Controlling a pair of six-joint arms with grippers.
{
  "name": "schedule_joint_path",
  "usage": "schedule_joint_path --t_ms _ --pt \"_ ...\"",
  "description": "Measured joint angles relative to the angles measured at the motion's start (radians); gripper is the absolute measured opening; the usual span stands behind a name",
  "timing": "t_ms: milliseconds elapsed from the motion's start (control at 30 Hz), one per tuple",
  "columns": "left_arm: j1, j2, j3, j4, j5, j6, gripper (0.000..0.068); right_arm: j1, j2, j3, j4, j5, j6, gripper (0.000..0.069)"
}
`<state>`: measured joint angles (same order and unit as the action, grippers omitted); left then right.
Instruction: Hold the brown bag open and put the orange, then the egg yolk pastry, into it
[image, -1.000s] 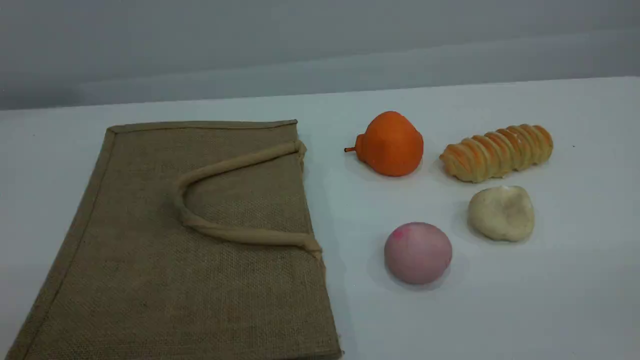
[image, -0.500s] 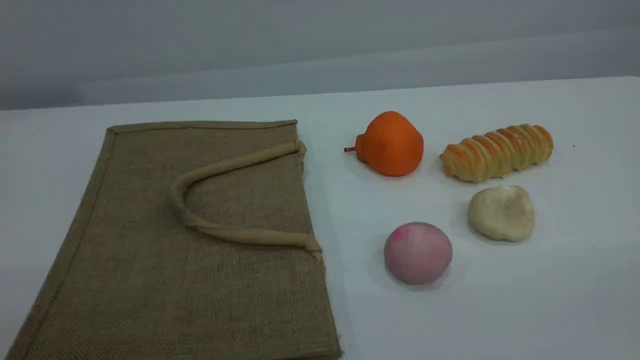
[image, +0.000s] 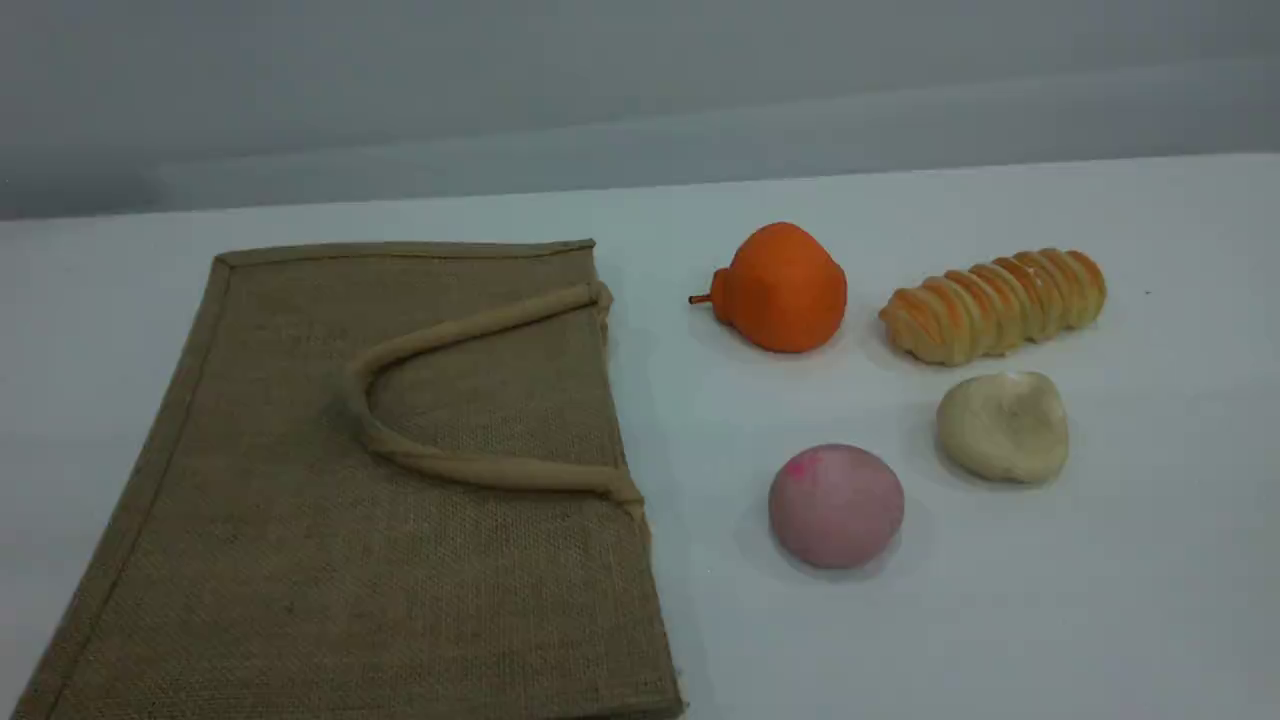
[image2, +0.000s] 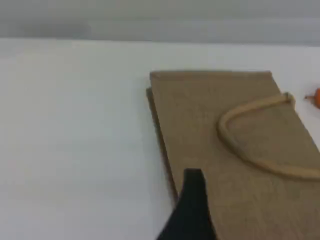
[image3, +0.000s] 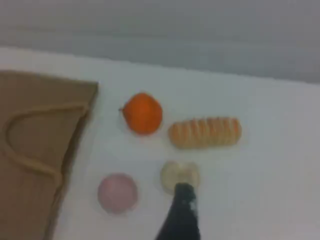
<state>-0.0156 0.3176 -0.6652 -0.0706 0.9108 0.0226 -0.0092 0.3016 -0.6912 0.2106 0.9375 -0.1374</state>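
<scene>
The brown bag (image: 400, 520) lies flat and closed on the left of the white table, its beige handle (image: 450, 335) resting on top and its mouth edge facing right. The orange (image: 785, 290) sits to the right of the bag's far corner. Further right and nearer the front lies the egg yolk pastry (image: 1003, 428). Neither arm shows in the scene view. My left gripper (image2: 194, 175) hovers high in front of the bag. High up and well in front of the pastry (image3: 177, 172) is my right gripper (image3: 184, 189). One dark fingertip shows in each wrist view, with nothing held.
A smooth pink ball (image: 836, 505) rests in front of the orange, between the bag and the pastry. A long ridged golden bread (image: 995, 303) lies right of the orange. The table's far edge meets a grey wall.
</scene>
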Motion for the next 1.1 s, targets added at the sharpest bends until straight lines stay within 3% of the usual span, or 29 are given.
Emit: schedule_joint_path --t_ms 433,933,1100 --pt "0.0 0.622 -0.285 -0.008 -0.033 -0.033 0.057 0.0 0.434 -0.275 0.0 -0.034 -0.002 0.0584" --pt "0.0 1.056 -0.337 -0.015 -0.17 -0.059 0.057 0.0 0.633 -0.285 -0.001 -0.108 -0.003 0.0584" --pt "-0.011 1.151 -0.337 -0.066 -0.215 -0.059 0.057 0.0 0.673 -0.285 -0.001 -0.119 -0.003 0.0584"
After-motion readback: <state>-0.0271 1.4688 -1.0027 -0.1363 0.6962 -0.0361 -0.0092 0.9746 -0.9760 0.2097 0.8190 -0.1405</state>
